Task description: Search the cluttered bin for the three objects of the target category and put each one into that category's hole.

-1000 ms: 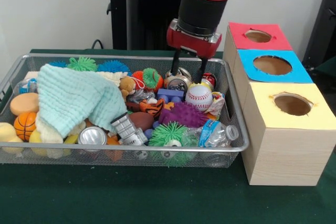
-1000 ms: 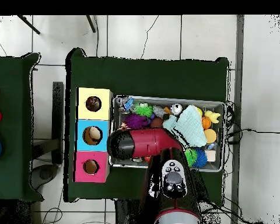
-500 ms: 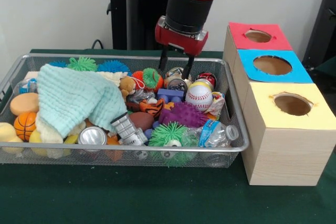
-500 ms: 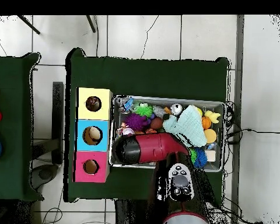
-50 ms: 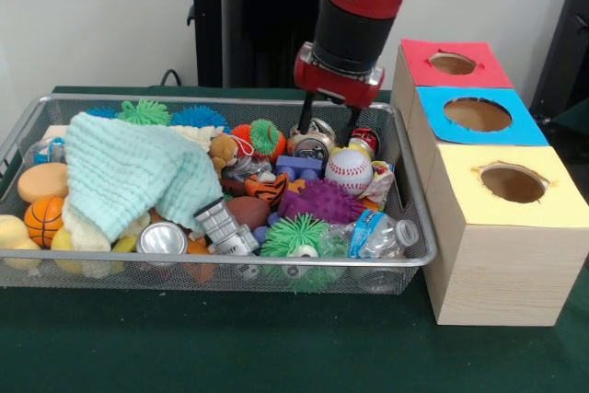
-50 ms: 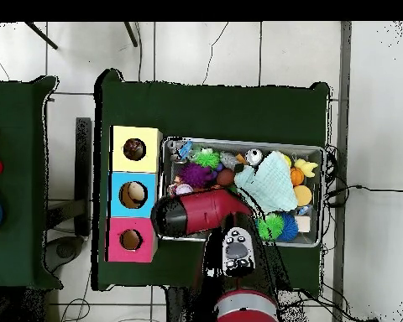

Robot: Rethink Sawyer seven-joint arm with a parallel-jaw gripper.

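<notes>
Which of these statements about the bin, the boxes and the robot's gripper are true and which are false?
1. The gripper is open and holds nothing. True.
2. The baseball lies inside the wire bin. True.
3. The box nearest the camera in the front view has a red top. False: that is the yellow-topped box; the red-topped box is farthest.
4. The light green cloth hangs over the bin's right end in the front view. False: it lies toward the left end.
5. The gripper is over the blue-topped box. False: it is over the bin.
</notes>
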